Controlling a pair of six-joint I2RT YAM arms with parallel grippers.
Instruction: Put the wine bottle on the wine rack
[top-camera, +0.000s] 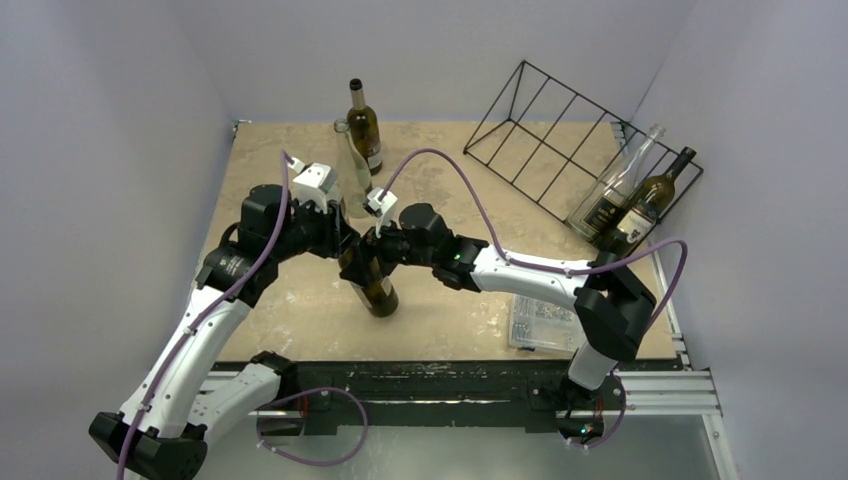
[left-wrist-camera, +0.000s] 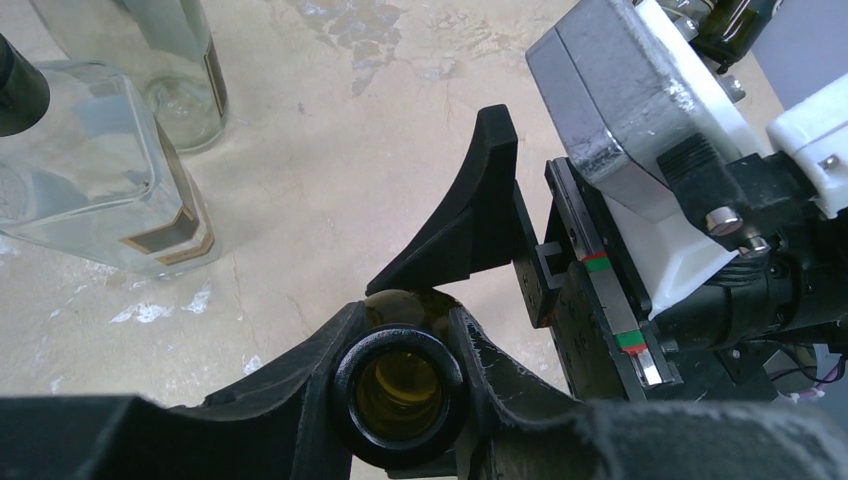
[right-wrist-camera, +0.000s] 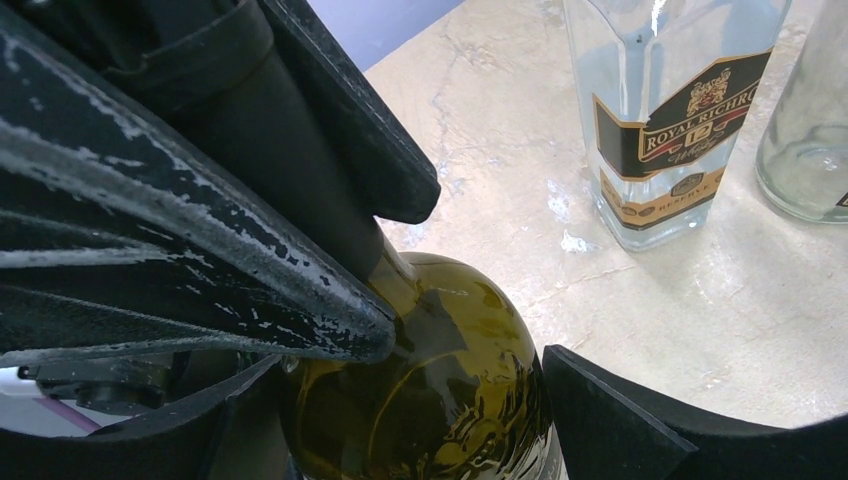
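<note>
High rear overview; close wrist views, seemingly of one wine bottle (right-wrist-camera: 440, 390)

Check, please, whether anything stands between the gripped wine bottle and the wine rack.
Nothing visible does: the table between the wine bottle and the wine rack is bare; two bottles fill only the rack's right end.

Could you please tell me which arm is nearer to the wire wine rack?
The right arm: its elbow sits just in front of the rack. The left arm is over on the opposite side, farther away.
</note>
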